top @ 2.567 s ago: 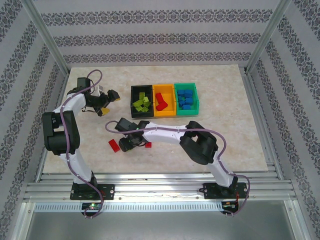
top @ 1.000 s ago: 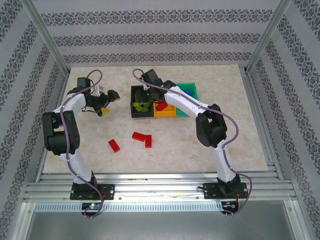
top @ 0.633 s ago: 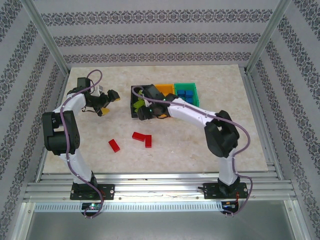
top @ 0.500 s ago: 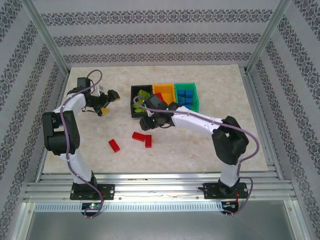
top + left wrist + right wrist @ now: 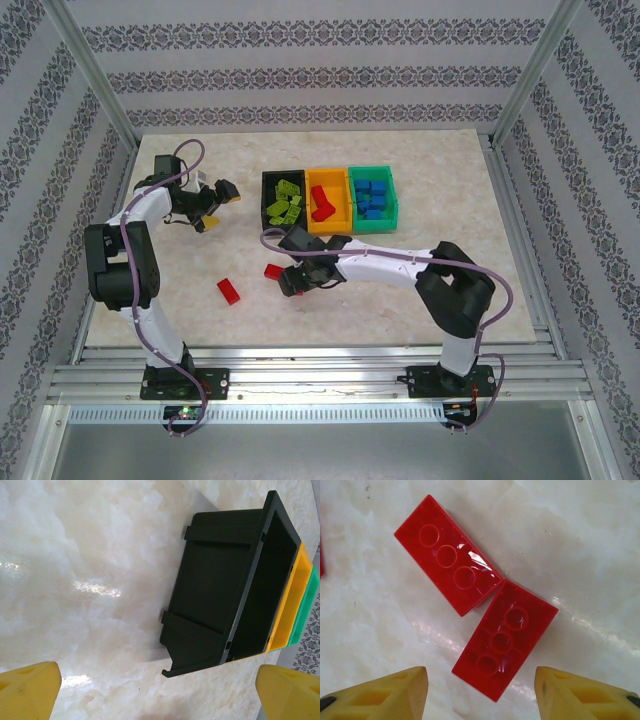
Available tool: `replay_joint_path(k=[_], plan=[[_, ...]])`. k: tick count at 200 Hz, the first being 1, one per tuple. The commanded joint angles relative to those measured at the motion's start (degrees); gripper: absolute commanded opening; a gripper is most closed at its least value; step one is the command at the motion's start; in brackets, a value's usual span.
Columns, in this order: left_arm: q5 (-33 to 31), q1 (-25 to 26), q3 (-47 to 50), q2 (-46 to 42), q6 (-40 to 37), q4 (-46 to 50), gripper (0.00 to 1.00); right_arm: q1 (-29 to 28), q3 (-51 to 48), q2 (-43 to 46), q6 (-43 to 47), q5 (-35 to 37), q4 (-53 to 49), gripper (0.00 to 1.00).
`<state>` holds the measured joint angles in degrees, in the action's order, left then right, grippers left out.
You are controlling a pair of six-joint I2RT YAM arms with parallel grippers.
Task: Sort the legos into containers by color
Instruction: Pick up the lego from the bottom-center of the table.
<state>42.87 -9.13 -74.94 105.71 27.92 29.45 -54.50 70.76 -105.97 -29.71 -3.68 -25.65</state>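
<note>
From above, the right gripper (image 5: 300,279) hangs over the table (image 5: 480,260) near the black bin (image 5: 266,203), which seems to hold lime bricks (image 5: 285,206).

Left wrist: the left gripper (image 5: 157,695) gapes wide and empty, facing that bin.

Right wrist: the right gripper's fingers (image 5: 380,695) stand apart and unladen above two touching red bricks (image 5: 447,582).

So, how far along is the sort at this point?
Done: lime bricks in the black bin, red ones in the orange-yellow bin, blue ones in the green bin. In hand: the right gripper hovers open over two touching red bricks on the table. Left: those two and a third red brick nearer the left arm. The left gripper is open, empty.
</note>
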Motion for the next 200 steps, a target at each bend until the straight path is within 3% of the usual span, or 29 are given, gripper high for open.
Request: replay_joint_path(k=[1,44,82,102,200], plan=[[0.19,-0.8,0.21,-0.62,-0.45,-0.21,1.0,-0.12,2.03,-3.65,-0.85,1.51,0.76,0.59],[-0.07,-0.81,0.05,-0.45,-0.72,0.0,1.0,-0.17,4.73,-8.44,0.28,4.43,-1.35,0.56],[-0.29,-0.85,-0.14,-0.3,-0.96,0.52,1.0,0.23,3.2,-7.78,0.22,4.47,-0.39,0.36],[-0.14,-0.81,-0.04,-0.22,-0.83,0.29,1.0,0.35,2.57,-6.2,0.87,5.32,-0.63,0.3],[-0.42,-0.8,-0.12,-0.09,-1.1,0.72,1.0,9.1,1.89,3.91,3.55,3.63,1.07,0.28]])
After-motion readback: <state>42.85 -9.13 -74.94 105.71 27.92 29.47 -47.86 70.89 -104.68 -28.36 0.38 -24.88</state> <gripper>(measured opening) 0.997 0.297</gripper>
